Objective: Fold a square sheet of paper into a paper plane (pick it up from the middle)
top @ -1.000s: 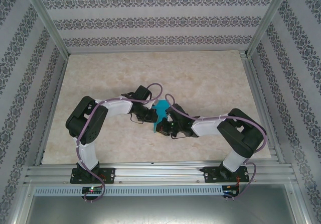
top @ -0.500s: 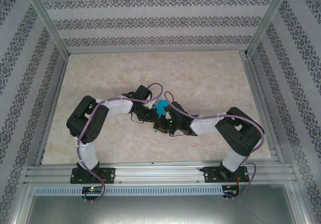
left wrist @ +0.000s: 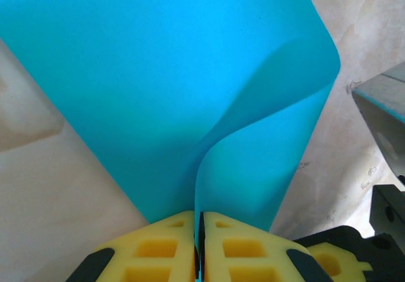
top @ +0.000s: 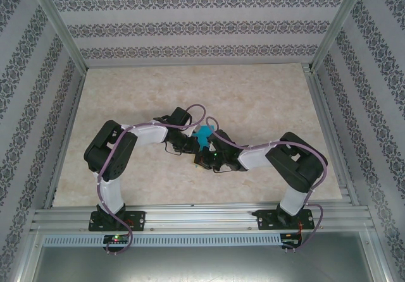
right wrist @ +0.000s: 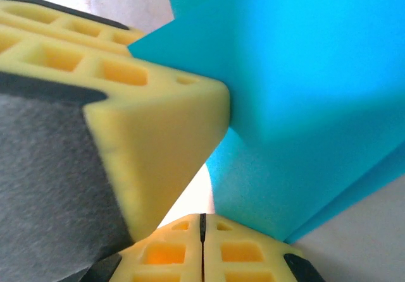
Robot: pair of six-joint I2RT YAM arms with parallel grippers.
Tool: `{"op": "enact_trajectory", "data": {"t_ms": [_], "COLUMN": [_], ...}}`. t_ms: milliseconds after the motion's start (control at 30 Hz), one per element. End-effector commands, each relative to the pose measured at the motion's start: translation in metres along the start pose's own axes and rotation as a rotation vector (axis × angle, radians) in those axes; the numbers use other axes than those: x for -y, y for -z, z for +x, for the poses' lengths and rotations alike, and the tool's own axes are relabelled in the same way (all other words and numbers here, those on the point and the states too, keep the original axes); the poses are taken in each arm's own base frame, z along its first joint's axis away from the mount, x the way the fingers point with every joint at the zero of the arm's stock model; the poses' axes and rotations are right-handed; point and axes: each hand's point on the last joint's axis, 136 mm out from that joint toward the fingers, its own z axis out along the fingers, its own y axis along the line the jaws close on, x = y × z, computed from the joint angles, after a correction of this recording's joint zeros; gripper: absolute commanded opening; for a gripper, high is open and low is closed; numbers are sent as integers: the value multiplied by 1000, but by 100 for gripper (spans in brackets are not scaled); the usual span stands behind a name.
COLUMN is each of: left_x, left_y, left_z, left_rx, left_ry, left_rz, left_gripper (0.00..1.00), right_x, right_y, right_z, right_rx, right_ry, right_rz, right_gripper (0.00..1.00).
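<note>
Paper [top: 204, 134] narrower than before

The square sheet of paper [left wrist: 158, 86] is plain turquoise-blue; the finger pads [left wrist: 171, 228] are yellow; the table [top: 126, 92] is cream, marble-veined; the walls [top: 190, 29] show grey floral stripes.

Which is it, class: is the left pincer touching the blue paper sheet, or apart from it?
Touching. The left wrist view shows the left pincer shut, with the blue paper sheet running down into the seam between its yellow fingers.
</note>
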Motion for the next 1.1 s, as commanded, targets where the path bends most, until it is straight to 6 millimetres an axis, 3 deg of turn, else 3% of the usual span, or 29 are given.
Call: {"op": "enact_trajectory", "data": {"t_ms": [0, 133, 400, 500, 700, 867, 1067], "left_x": [-8, -9, -8, -9, -9, -9, -9], "left_y": [-8, -9, -8, -8, -9, -9, -9], "left_z": [12, 13, 12, 12, 13, 13, 12], "left_rx": [-60, -63, -61, -60, -60, -63, -64], "left_ry": [7, 9, 9, 9, 11, 7, 7], "left_rz": [-23, -27, -26, -26, -22, -23, -24], "left_gripper": [13, 13, 13, 13, 13, 13, 13], "right_x": [20, 24, -17, -15, 15, 28, 6], "right_y": [-3, 3, 18, 15, 1, -2, 17], "right_z": [1, -1, -1, 4, 11, 13, -1], "right_rx": [-1, 11, 0, -21, -48, -61, -1], "right_ry": [-41, -48, 30, 45, -6, -27, -6], "right_rz": [27, 31, -77, -68, 5, 37, -22], "right_gripper": [7, 7, 9, 8, 7, 7, 7]}}
